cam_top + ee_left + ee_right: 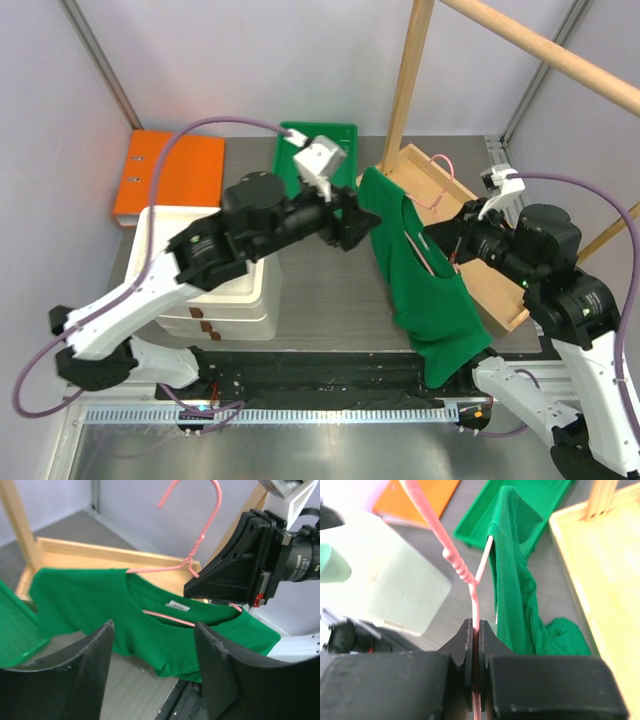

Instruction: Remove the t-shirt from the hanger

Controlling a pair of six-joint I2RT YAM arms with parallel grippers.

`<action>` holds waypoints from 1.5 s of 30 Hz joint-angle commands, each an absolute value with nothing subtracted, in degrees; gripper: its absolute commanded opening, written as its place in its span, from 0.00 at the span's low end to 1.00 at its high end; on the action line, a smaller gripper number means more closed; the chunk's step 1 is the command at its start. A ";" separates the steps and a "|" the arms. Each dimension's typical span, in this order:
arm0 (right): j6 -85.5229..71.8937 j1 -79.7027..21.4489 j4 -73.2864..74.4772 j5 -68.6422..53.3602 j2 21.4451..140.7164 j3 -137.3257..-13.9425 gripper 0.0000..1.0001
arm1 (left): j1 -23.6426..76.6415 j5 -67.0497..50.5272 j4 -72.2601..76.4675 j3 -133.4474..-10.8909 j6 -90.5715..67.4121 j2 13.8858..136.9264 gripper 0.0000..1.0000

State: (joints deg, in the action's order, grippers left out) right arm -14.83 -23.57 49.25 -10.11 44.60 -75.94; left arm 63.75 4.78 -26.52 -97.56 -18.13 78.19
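At the far left an orange flat ring binder (168, 175) lies on the grey counter (330, 300), with a stack of white plastic lidded boxes (215, 290) just in front of it. The left gripper (154, 635) reaches over those boxes towards the middle, its fingers spread well apart with nothing between them, just short of the garment. Behind it sits a rigid green plastic tray (318, 150). The dark-green, floppy cloth t-shirt (420, 290) hangs in the air right of centre, draped on the thin pink wire hanger (200, 545). Its long axis slants from the far shoulder by the tray to the hem sagging at the counter's near edge. The collar faces right and the hanger's hook points up and away, above a shallow pale wooden tray (500, 290). The right gripper (476, 655) is clamped tight on the wire just below the twisted neck. Most of the hanger's frame is buried inside the cloth, and from overhead the right fingers are hard to make out.
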 commanded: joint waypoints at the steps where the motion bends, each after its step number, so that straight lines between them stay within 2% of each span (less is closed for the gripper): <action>1: -17.31 -23.55 40.35 -5.45 43.77 -76.73 0.01 | 63.55 12.91 -20.22 -91.86 -18.81 69.53 0.63; 4: -18.28 -23.55 38.76 -5.54 44.82 -77.52 0.01 | 62.05 13.62 -21.61 -92.02 -18.98 72.84 0.65; 5: -18.46 -23.55 38.41 -5.19 45.09 -77.78 0.01 | 61.44 15.36 -22.84 -94.98 -19.16 74.51 0.73; 6: -18.46 -23.55 38.32 -4.84 45.44 -78.31 0.01 | 60.91 16.69 -24.42 -97.18 -19.60 76.45 0.75; 7: -18.63 -23.55 38.06 -4.31 45.79 -78.48 0.01 | 60.13 17.13 -28.44 -100.43 -20.82 81.60 0.75; 11: -19.25 -23.55 37.53 -2.55 47.19 -80.15 0.01 | 55.65 11.44 -31.11 -110.90 -21.18 91.91 0.62; 13: -19.86 -23.55 37.35 -2.20 47.63 -81.30 0.01 | 55.02 8.71 -31.64 -115.21 -21.18 94.73 0.63; 14: -20.21 -23.55 37.27 -2.11 48.07 -81.65 0.01 | 54.93 8.09 -32.34 -116.62 -21.18 97.10 0.68; 16: -20.56 -23.55 36.92 -1.94 48.34 -82.44 0.01 | 54.84 6.86 -32.43 -118.90 -21.09 98.78 0.70; 20: -20.83 -23.64 36.30 -2.55 48.95 -83.41 0.01 | 54.76 6.94 -32.00 -119.53 -21.27 100.29 0.62; 24: -20.74 -23.55 36.12 -3.60 49.13 -83.32 0.01 | 54.41 7.03 -28.04 -116.37 -22.23 99.49 0.61; 26: -21.00 -23.55 35.86 -4.04 48.96 -83.06 0.01 | 53.97 6.60 -27.60 -116.63 -22.85 99.84 0.57; 29: -20.92 -23.55 35.86 -3.96 48.69 -82.53 0.01 | 53.79 3.44 -25.67 -115.58 -23.64 99.76 0.60; 32: -21.18 -23.55 35.77 -4.65 48.17 -82.09 0.01 | 53.70 3.42 -25.05 -115.22 -24.17 99.75 0.69; 34: -21.71 -23.55 35.68 -5.79 47.73 -82.09 0.01 | 53.35 3.87 -25.14 -115.66 -24.26 100.45 0.70; 39: -22.24 -23.55 35.86 -6.77 46.85 -82.27 0.01 | 52.03 4.39 -25.58 -116.98 -25.75 101.69 0.53; 40: -22.32 -23.55 36.12 -6.94 46.58 -82.18 0.01 | 51.77 4.22 -25.32 -116.90 -25.93 101.69 0.44; 42: -22.41 -23.47 36.47 -6.94 45.97 -81.48 0.01 | 51.59 4.04 -24.87 -117.07 -26.19 101.69 0.32; 43: -22.41 -23.55 36.82 -6.77 45.44 -81.04 0.01 | 51.42 4.04 -24.79 -117.42 -26.28 101.69 0.22; 45: -22.24 -23.55 37.09 -6.50 43.96 -78.76 0.01 | 51.33 4.31 -24.70 -117.77 -26.37 101.78 0.11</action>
